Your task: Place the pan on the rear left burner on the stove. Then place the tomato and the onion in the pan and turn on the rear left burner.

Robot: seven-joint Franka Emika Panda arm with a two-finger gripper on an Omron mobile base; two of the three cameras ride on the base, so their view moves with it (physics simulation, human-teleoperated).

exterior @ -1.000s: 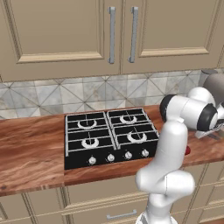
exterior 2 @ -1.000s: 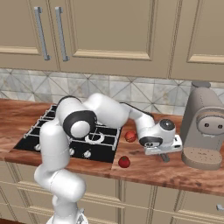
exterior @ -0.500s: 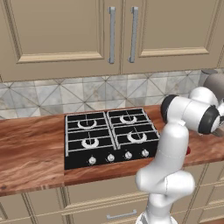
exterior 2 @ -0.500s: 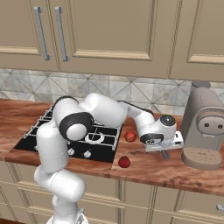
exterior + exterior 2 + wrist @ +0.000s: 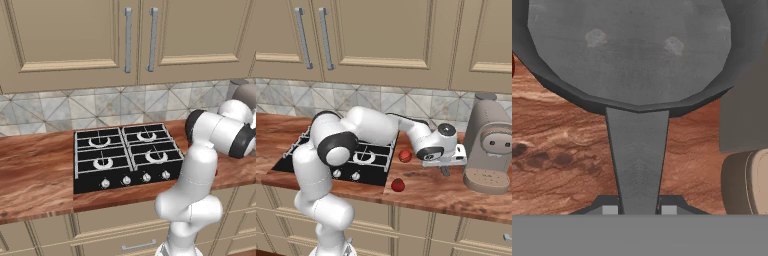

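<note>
With the end effector point(image 5: 639, 210) pinching the pan's handle, the pan point(image 5: 629, 50) hangs just ahead over the bench point(image 5: 557, 155); carry it level toward the rear left burner point(image 5: 98, 141).

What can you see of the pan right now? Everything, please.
The pan is round, shallow and dark grey, with a matte, brushed-metal look and two faint pale spots on its flat bottom. A flat tapered handle of the same grey runs from its rim to the gripper, whose fingers are shut on the handle's end. Nothing lies in it. It sits over the wooden counter, right of the stove, close beside the coffee machine; whether it rests on the wood or is lifted is unclear.
</note>
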